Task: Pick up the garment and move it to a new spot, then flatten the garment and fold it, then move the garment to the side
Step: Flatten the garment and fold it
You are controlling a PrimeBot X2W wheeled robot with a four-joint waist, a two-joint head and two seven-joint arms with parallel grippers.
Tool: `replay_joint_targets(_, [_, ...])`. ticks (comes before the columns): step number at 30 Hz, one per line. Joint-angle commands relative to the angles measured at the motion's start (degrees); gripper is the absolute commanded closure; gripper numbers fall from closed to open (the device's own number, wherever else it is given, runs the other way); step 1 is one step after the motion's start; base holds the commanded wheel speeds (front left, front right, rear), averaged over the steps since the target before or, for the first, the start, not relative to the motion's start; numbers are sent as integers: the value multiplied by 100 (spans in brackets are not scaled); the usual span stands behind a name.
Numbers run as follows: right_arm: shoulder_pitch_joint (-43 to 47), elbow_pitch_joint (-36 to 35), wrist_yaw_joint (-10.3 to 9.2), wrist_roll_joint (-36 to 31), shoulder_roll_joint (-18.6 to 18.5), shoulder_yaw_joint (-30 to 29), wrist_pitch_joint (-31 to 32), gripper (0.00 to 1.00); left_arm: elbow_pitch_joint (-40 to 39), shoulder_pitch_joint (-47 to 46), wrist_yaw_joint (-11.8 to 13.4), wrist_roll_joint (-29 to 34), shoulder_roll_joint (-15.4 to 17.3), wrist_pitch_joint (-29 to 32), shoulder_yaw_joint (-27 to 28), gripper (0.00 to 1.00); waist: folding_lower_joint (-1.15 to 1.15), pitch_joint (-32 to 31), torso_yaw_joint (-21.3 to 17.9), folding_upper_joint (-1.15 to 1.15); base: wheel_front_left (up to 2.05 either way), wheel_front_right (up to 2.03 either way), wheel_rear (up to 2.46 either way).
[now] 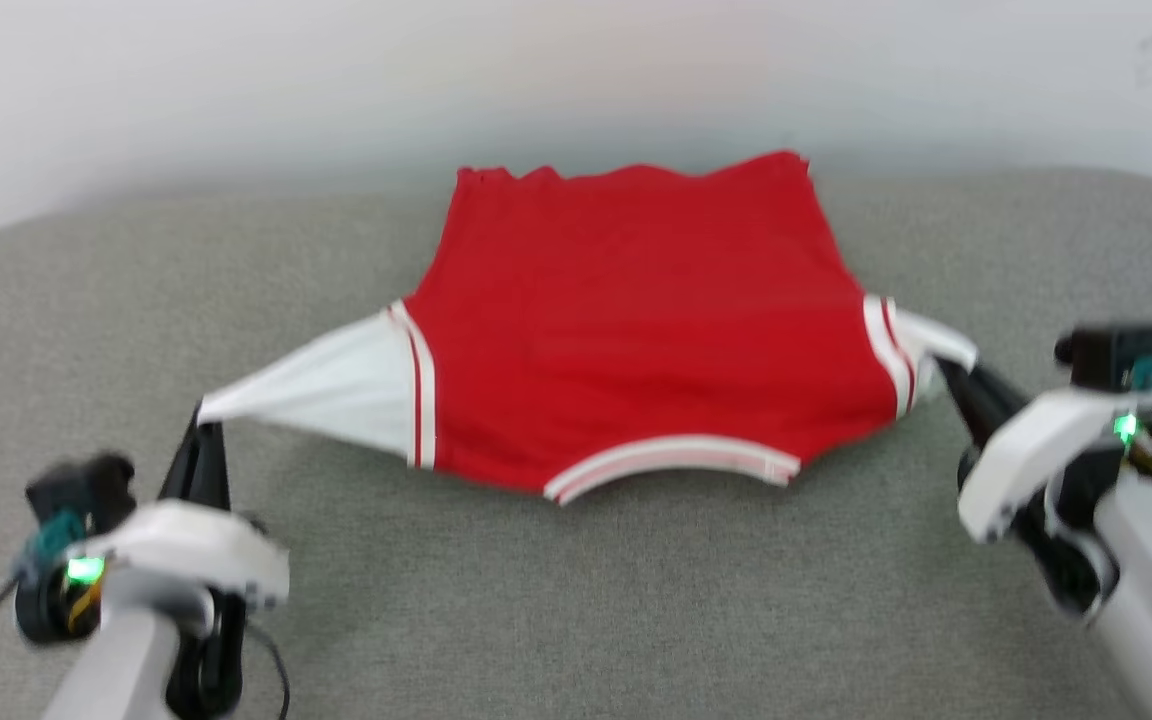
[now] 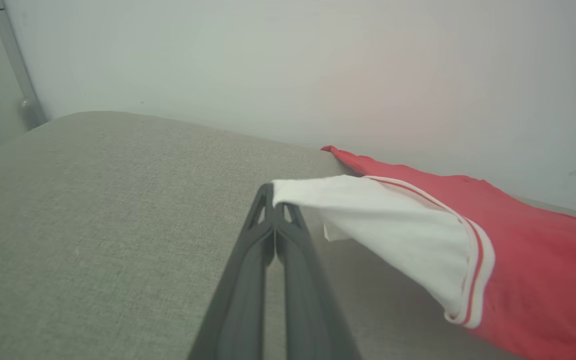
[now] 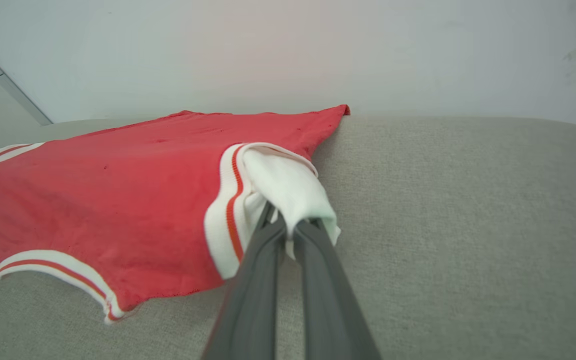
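Head view shows a pale wall [image 1: 236, 80] at the back and, in front of it, a wide desk [image 1: 576, 620] covered with grey woven cloth and with rounded far corners. On the middle of this desk, toward the wall, lies the garment [image 1: 636, 330], a bright red shirt spread out quite flat, with its straight hem at the far side and its curved white-and-red striped band [image 1: 671, 460] at the near side. The left sleeve [image 1: 336, 385] is white and is stretched out to a point, away from the red body. The right sleeve [image 1: 936, 345] is also white, but it looks shorter and more bunched. The left gripper [image 1: 201, 425] is closed on the tip of the left sleeve, and in the left wrist view its two dark fingers [image 2: 288, 250] lie together with the white cloth pinched at their ends. The right gripper [image 1: 946, 370] is closed on the right sleeve, and in the right wrist view the white cloth is folded over its fingertips [image 3: 313, 230]. Both sleeves look lifted a little above the desk.
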Motion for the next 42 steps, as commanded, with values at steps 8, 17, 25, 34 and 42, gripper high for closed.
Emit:
replay_joint_targets(8, [1687, -527, -4, -134, -99, -390, 52, 100, -1627, 2010, 823, 23, 332, 386, 44, 100, 2, -696, 83, 0, 0, 0, 0])
replay_joint_targets(17, [3704, -1672, -5, -898, 213, -1629, 754, 100, -3003, 3430, 1495, 17, 617, 997, -6, 100, 2, -839, 172, 0, 0, 0, 0])
replay_joint_targets(25, [3981, -2368, -4, -1513, 686, -2396, 1267, 0, -3250, 3254, 1529, 118, 477, 1122, -284, 100, 2, -713, 314, 0, 0, 0, 0])
replay_joint_targets(34, [2858, -2677, -3, -1724, 610, -3471, 1742, 0, -3439, 2737, 1397, 235, 398, 1107, -451, 100, 2, -175, 554, 0, 0, 0, 0])
replay_joint_targets(42, [793, -1677, -3, -1704, 476, -3897, 2547, 0, -3605, 1886, 1193, 507, 216, 898, -663, 100, 2, 1116, 928, 0, 0, 0, 0])
